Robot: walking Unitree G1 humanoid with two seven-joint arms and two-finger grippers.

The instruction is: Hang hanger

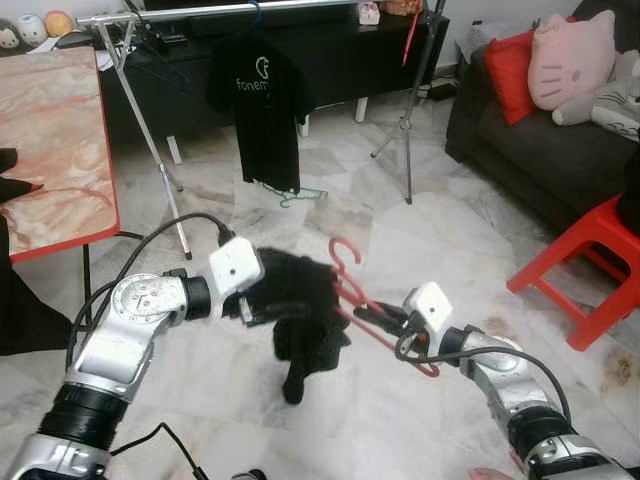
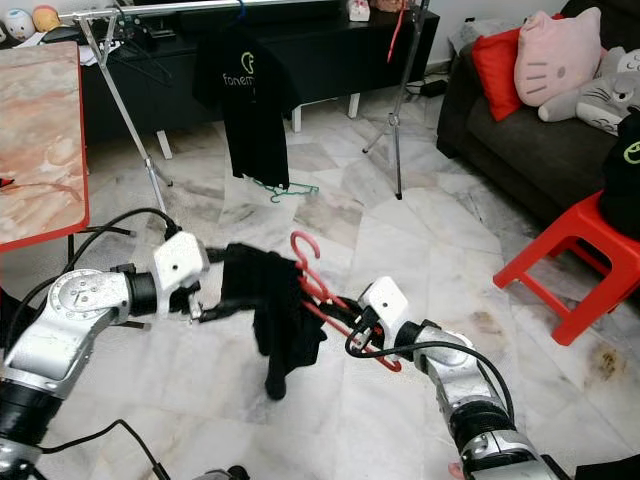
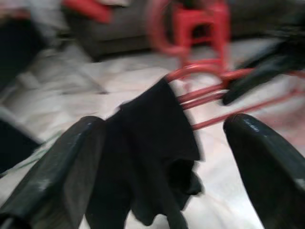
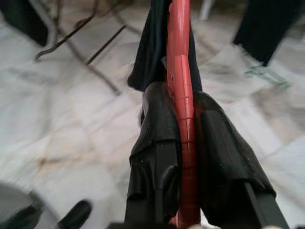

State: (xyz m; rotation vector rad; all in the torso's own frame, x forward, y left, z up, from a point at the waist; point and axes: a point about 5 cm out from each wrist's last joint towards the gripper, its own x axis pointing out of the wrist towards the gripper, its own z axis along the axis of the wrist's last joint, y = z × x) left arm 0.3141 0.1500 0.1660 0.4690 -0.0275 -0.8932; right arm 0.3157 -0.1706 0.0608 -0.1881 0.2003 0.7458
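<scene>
So right now I've got the red hanger (image 1: 362, 300) out in front of me, low over the marble floor (image 1: 400, 420), well short of the rack (image 1: 210, 12) at the back of the room. My right end effector (image 1: 385, 322) is clamped tight on the hanger's bar, fingers (image 4: 159, 124) pressed against either side of it in the right wrist view, which keeps the hook pointing up and away from me. I'd guess that's the grip I want for lifting it onto the rail later.

A black garment (image 1: 300, 320) is bunched over the hanger's far end, sagging down toward the floor. My left end effector (image 1: 262, 308) is at the garment's edge with its fingers (image 3: 57, 167) spread wide apart on either side of the cloth. Whether it's actually pinching anything, I can't tell; looks more like it's steadying or straightening the fabric so it doesn't slide off.

A black T-shirt (image 1: 258, 100) already hangs on the rack, and there's a green hanger (image 1: 296, 196) on the floor under it. No containers in play here.
</scene>
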